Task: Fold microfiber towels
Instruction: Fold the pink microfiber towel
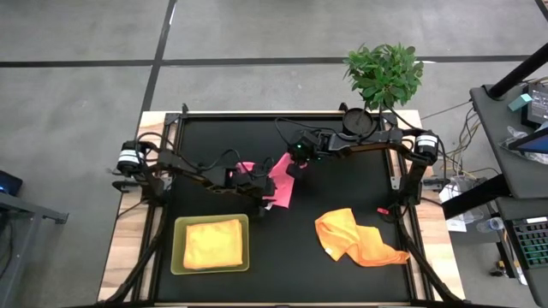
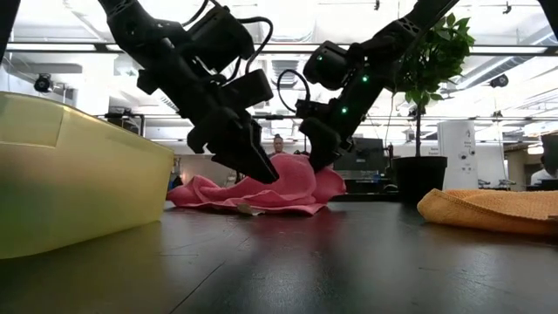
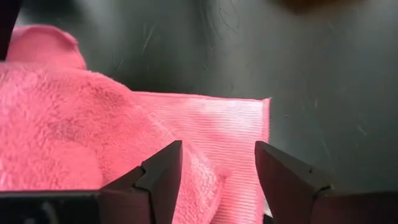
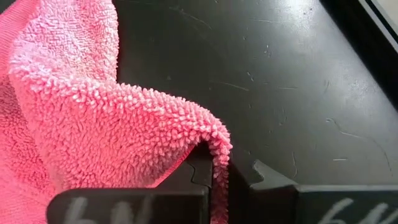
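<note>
While the right gripper (image 4: 221, 177) pinches a raised edge of the pink towel (image 1: 278, 184), jaws shut on it, the left gripper (image 3: 217, 171) hovers over the towel's opposite side. Left jaws stand wide, holding nothing.

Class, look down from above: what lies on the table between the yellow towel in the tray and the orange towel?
Nothing: in the high view the black table is bare between the yellow towel and the orange towel. The pink towel lies farther back.
</note>
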